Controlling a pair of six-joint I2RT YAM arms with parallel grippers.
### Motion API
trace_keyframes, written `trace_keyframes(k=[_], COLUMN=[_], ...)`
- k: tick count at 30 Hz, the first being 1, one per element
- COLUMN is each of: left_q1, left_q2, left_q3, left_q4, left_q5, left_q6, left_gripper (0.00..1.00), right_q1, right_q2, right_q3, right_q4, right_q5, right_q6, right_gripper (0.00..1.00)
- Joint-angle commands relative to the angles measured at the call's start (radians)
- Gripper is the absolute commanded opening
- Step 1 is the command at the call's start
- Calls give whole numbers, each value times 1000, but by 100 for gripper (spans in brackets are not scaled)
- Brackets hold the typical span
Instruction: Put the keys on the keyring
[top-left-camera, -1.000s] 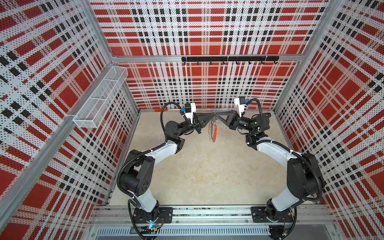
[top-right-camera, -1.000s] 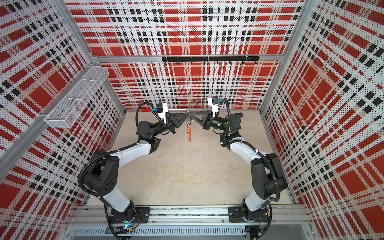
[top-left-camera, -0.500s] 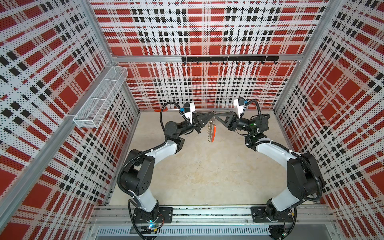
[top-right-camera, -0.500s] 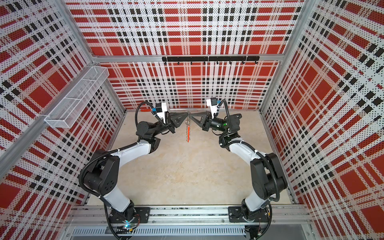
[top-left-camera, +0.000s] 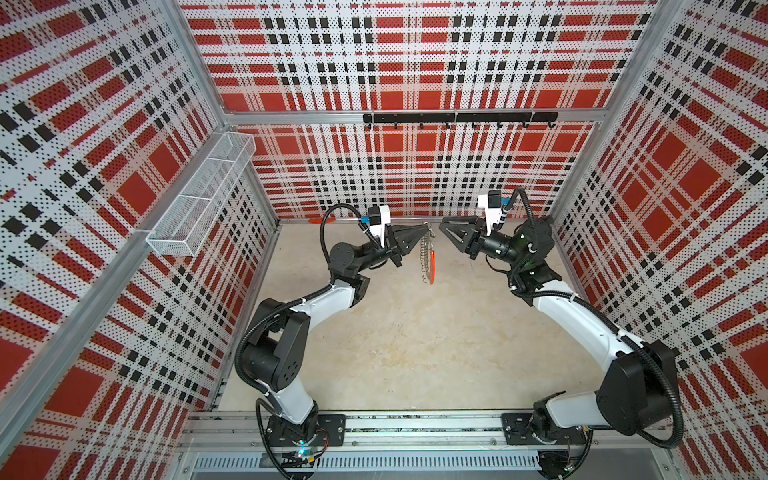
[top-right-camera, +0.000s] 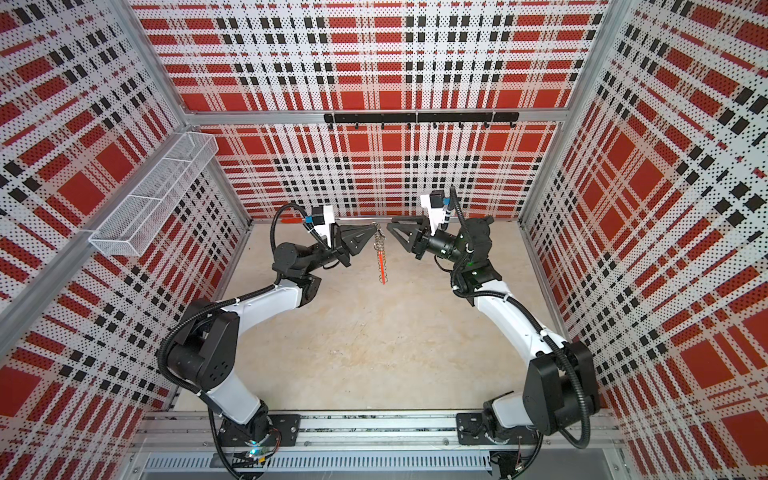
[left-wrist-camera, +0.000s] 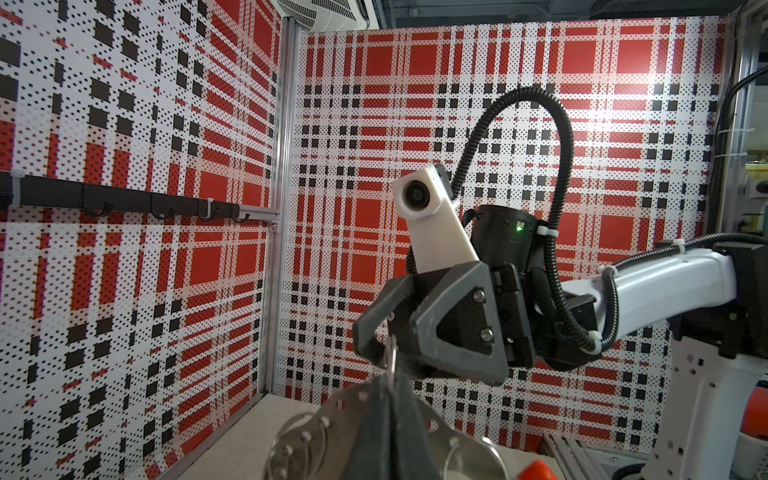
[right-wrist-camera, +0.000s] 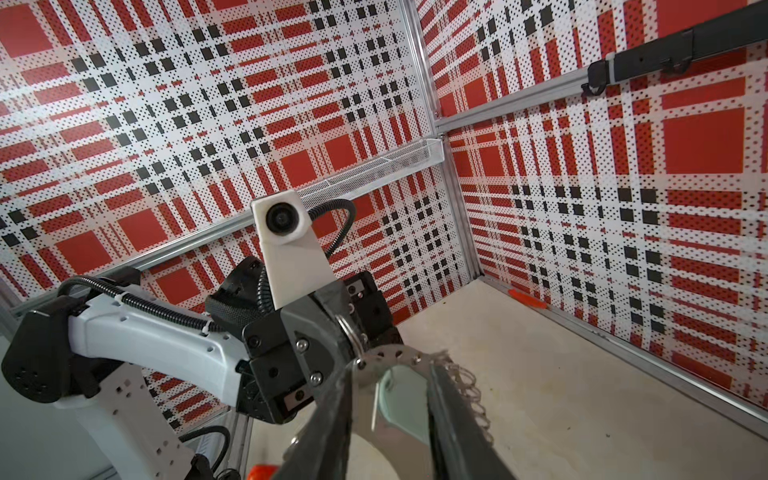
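Note:
The keyring (top-left-camera: 427, 254) (top-right-camera: 380, 259) hangs edge-on above the floor, its orange-red arc (top-left-camera: 433, 266) lowest and wire clips along its rim. My left gripper (top-left-camera: 423, 227) (top-right-camera: 372, 228) (left-wrist-camera: 390, 380) is shut on its upper rim (left-wrist-camera: 320, 419). My right gripper (top-left-camera: 446, 231) (top-right-camera: 395, 231) (right-wrist-camera: 392, 372) faces it from the right, a small gap away, jaws apart. In the right wrist view the keys' mint-green tag (right-wrist-camera: 401, 399) shows in that gap, against the keyring's plate (right-wrist-camera: 390, 356). A silver split ring (right-wrist-camera: 348, 332) sits by the left fingers.
A white wire basket (top-left-camera: 199, 199) is mounted on the left wall. A black hook rail (top-left-camera: 457, 117) runs along the back wall. A small orange-red strip (top-left-camera: 318, 221) (right-wrist-camera: 525, 298) lies on the floor at the back wall's foot.
The right gripper's jaws have opened and it has drawn back a little to the right from the top of the keyring. The left gripper still holds the hanging keyring.

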Motion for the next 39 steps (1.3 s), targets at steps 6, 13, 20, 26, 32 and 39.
trace_keyframes(k=[6,13,20,26,32,39], left_q1=[-11,-10,-7,-7,-6,-2], left_q2=[-4,-6,-8,-2,3,4], left_q3=[4,2,2,7,13,20], left_q4=[45,46,44,44,43,40], left_q5=[7,13,19,21,27,31], left_q6=[9,8,7,6,3,0], left_gripper=[0,0,0,0,0,0], right_q1=[21,21,21,21,21,22], right_q2=[21,13,26,43,60,64], right_q3=[25,25,41,57,64,70], right_q4=[40,53,66,69,73,69], right_q5=[-27,2,12,-1,-8,-19], right_q6=[-10,-15,-7,0,3,-1], right_gripper=[33,34,36,34,27,0])
